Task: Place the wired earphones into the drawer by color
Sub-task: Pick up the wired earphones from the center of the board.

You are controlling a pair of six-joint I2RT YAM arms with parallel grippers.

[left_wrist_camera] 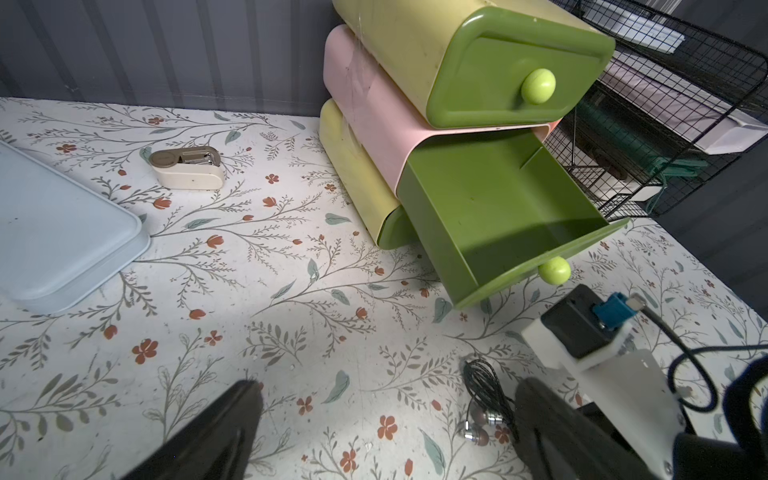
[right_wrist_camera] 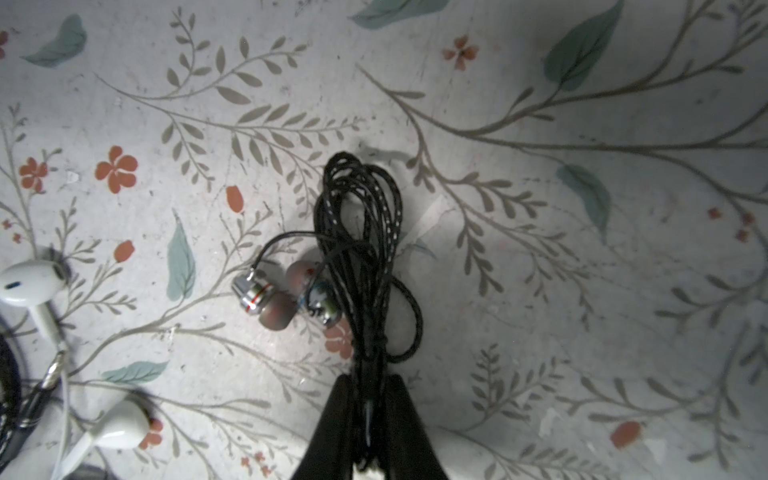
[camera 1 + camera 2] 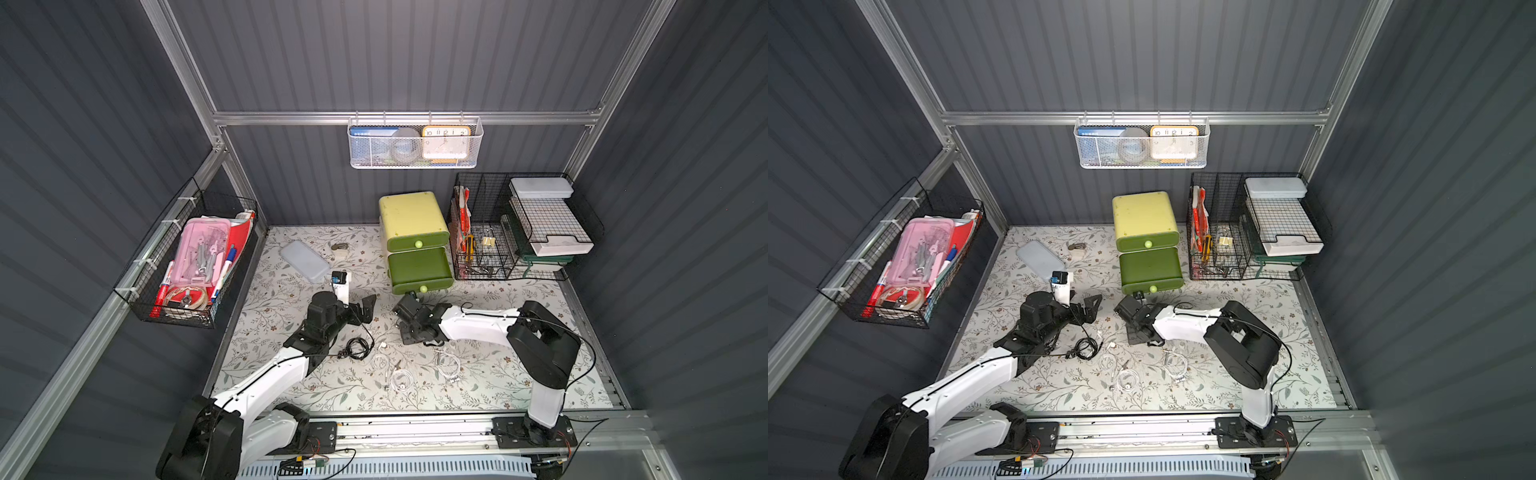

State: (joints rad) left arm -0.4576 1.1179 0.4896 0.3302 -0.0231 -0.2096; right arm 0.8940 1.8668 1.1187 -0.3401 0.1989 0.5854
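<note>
My right hand point(image 2: 368, 384) is pinched narrow on the black earphones point(image 2: 365, 232). The braided bundle runs up between my two fingers, and its loop and silver earbuds show just in front of the drawer unit point(image 3: 411, 216). They lie on the tabletop point(image 3: 478, 395). The unit's middle drawer point(image 1: 498, 216) stands pulled out. Its front lip and knob point(image 1: 554, 270) overhang the tabletop close beside my right wrist, so the room between that edge and my hand is tight. The top drawer point(image 1: 519, 66) is closed, flush with its shell.

My left hand point(image 1: 388, 386) is spread wide, with nothing held between its fingers, to the left of the open drawer's front. Farther left of the unit lie a small beige stapler point(image 1: 187, 168) and a pale blue lid point(image 1: 62, 249), with an open stretch of tabletop between them and the unit's side wall. Just right of the unit a black wire rack point(image 3: 519, 232) closes that side. In front of the unit, farther out than my right hand, white earphones point(image 3: 401, 380) lie in loose coils and a second black coil point(image 3: 357, 347) lies beside my left forearm.
</note>
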